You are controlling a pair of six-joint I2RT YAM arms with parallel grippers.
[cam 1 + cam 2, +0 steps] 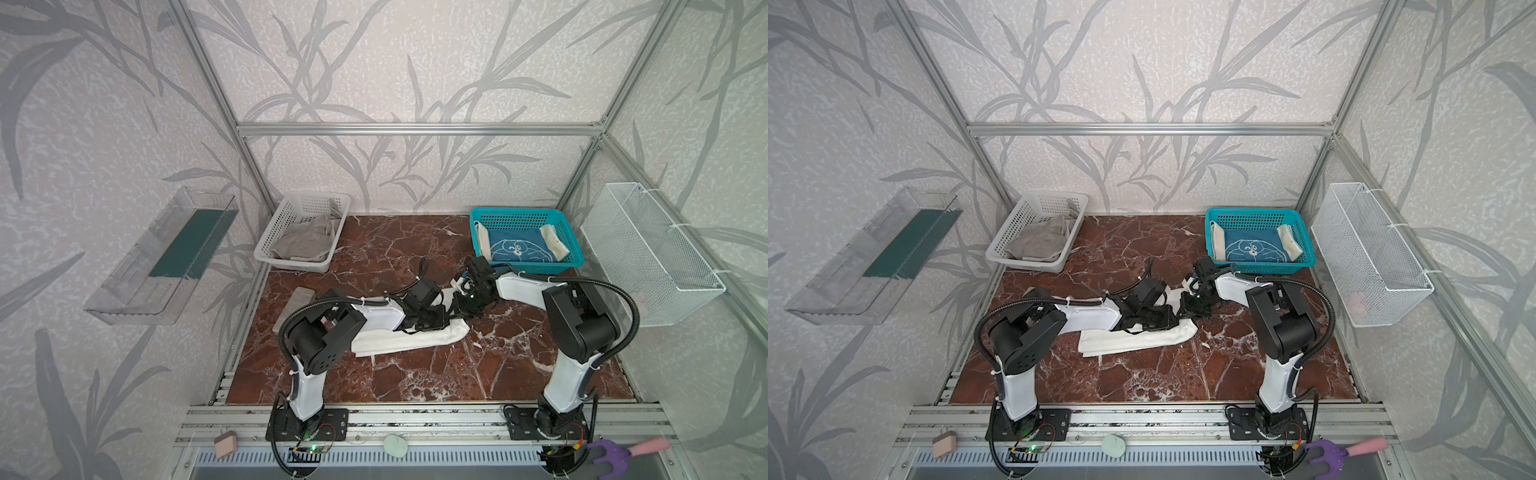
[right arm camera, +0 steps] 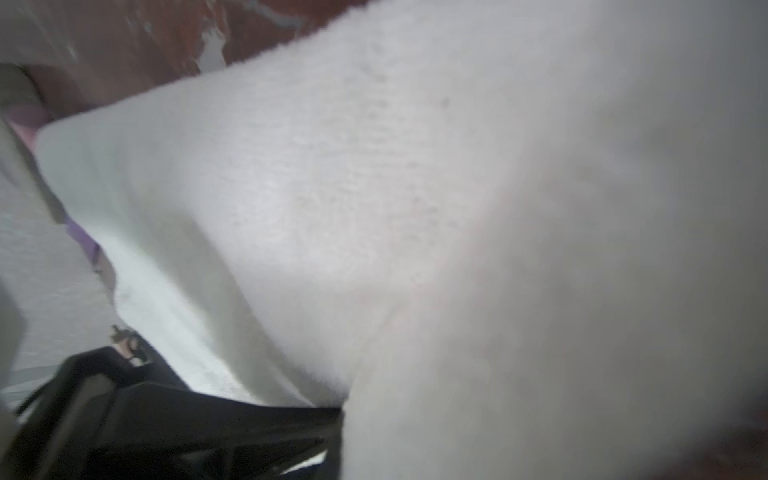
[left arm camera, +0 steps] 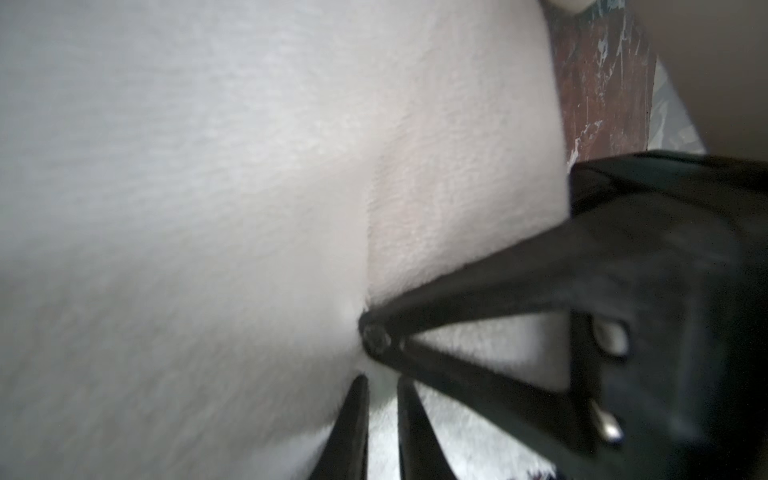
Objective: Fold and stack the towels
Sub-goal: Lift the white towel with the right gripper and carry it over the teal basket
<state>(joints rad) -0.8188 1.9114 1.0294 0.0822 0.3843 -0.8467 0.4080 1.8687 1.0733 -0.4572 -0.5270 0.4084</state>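
A plain white towel [image 1: 415,340] [image 1: 1142,340] lies as a long folded strip mid-table. Both grippers meet at its far right end. My left gripper [image 1: 444,319] [image 3: 380,378] is shut on a pinch of that white cloth [image 3: 208,166]. My right gripper [image 1: 460,304] [image 3: 374,336] is shut on the same end, tip to tip with the left. White cloth [image 2: 374,166] fills the right wrist view and hides most of the right jaws there. A grey towel [image 1: 303,241] lies crumpled in the white basket [image 1: 266,249]. The blue-and-cream towel [image 1: 519,247] lies folded in the teal basket [image 1: 536,216].
A small grey slab [image 1: 297,307] lies left of the left arm. A clear shelf [image 1: 166,257] hangs on the left wall and a wire basket [image 1: 648,253] on the right wall. A sponge [image 1: 226,442], a green oval [image 1: 395,445] and a purple-pink tool [image 1: 623,451] sit on the front rail.
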